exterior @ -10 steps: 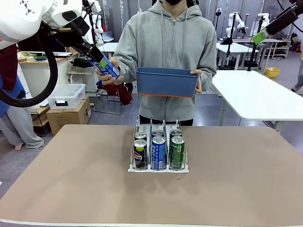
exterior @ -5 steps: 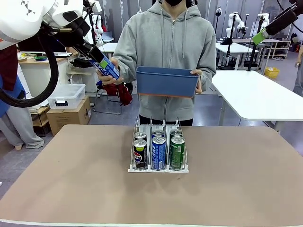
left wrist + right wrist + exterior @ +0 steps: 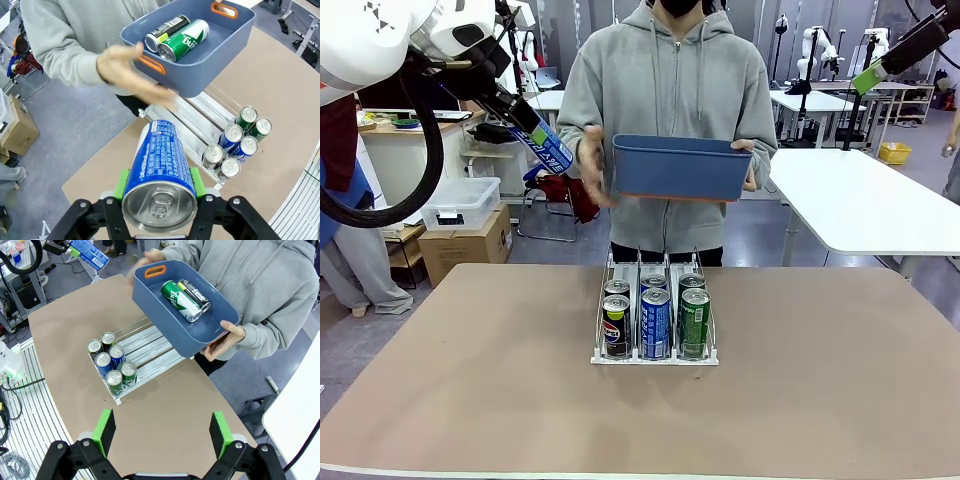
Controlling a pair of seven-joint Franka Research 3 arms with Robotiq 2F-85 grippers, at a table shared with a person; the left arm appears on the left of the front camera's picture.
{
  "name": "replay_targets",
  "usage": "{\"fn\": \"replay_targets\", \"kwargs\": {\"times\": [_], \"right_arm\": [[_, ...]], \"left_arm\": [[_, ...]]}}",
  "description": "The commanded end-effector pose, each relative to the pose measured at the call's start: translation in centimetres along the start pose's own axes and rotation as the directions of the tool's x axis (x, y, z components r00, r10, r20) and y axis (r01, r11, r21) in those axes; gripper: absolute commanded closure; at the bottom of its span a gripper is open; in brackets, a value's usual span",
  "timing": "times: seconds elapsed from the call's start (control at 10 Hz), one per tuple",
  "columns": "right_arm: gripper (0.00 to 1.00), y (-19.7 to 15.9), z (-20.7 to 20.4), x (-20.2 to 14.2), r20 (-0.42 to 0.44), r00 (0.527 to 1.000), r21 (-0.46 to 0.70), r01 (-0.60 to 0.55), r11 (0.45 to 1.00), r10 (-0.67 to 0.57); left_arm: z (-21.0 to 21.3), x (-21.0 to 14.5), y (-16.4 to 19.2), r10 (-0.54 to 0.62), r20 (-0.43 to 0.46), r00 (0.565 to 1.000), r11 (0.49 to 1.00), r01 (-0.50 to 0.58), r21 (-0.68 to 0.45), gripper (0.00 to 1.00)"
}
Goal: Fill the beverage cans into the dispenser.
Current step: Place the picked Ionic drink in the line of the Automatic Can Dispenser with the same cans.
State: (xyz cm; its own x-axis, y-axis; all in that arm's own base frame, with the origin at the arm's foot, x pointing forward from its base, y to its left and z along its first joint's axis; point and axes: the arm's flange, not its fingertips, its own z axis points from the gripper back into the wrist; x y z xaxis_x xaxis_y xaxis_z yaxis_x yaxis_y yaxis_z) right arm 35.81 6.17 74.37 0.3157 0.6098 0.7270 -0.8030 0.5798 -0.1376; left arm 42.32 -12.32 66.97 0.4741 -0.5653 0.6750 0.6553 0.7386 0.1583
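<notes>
Brown tabletop (image 3: 470,390) carries the dispenser (image 3: 655,360) (six cans (image 3: 655,322) inside); at ten o'clock, left gripper (image 3: 525,128) pinches a blue can (image 3: 552,152); right gripper (image 3: 162,434) spread.

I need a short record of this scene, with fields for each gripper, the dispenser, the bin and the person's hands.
left gripper: shut on a blue can, raised at the person's side
right gripper: open, empty
dispenser: on the table, six cans, two per lane
blue bin: held up by the person beyond the dispenser; one green can and one black can inside
person's hands: one grips the bin's end; the other is blurred beside the bin
</notes>
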Motion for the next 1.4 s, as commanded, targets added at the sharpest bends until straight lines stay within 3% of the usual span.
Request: {"fn": "replay_targets", "kwargs": {"times": [0.0,1.0,1.1,1.3], "right_arm": [[0.00,0.0,0.0,0.0,-0.006,1.000,-0.005,-0.004,1.000,0.004],[0.00,0.0,0.0,0.0,-0.006,1.000,-0.005,-0.004,1.000,0.004],[0.00,0.0,0.0,0.0,-0.006,1.000,-0.005,-0.004,1.000,0.004],[0.00,0.0,0.0,0.0,-0.006,1.000,-0.005,-0.004,1.000,0.004]], "left_arm": [[0.3,0.0,0.3,-0.009,0.002,1.000,1.000,0.009,0.007,1.00],[0.3,0.0,0.3,-0.009,0.002,1.000,1.000,0.009,0.007,1.00],[0.0,0.0,0.0,0.000,0.000,1.000,1.000,0.000,0.000,0.43],[0.2,-0.3,-2.3,0.118,-0.109,0.987,0.993,-0.117,0.014,0.43]]}}
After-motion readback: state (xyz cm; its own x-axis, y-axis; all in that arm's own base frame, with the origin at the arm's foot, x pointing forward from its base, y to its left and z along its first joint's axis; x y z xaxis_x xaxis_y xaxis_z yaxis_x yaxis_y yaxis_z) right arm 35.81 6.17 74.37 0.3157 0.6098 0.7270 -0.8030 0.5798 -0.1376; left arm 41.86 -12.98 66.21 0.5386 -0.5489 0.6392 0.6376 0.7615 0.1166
